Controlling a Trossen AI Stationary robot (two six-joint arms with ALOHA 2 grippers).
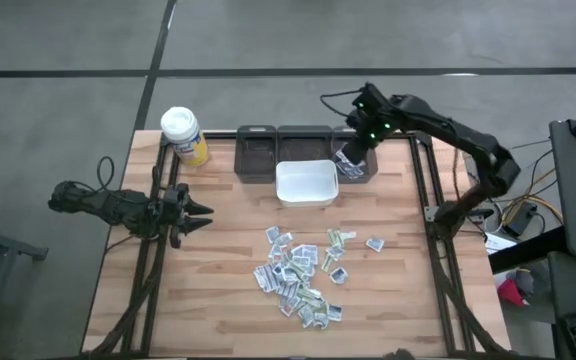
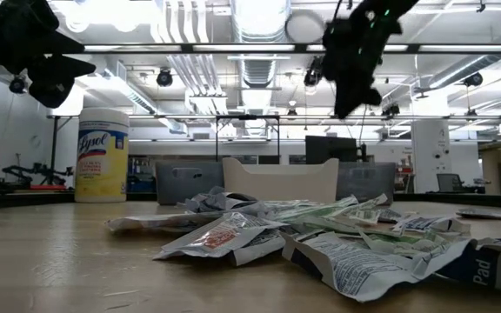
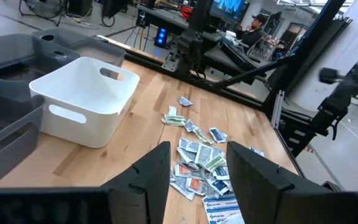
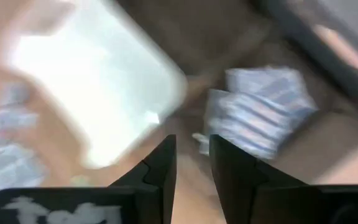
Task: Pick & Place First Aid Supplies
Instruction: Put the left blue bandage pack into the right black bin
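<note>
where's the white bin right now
In the high view the white bin sits at the table's far middle, against the row of dark trays, with the pile of packets nearer the front edge.

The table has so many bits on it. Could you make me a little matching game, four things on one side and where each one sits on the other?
Things:
1. white bin
2. yellow bottle
3. pile of packets
4. right claw

Places:
A. at the table's back left corner
B. over the rightmost dark grey bin, where blue-striped packets already lie
C. scattered on the wood, nearer the front than the white bin
D. middle of the table, just in front of the row of dark grey bins

Pairs: 1-D, 2-A, 3-C, 4-B
</note>
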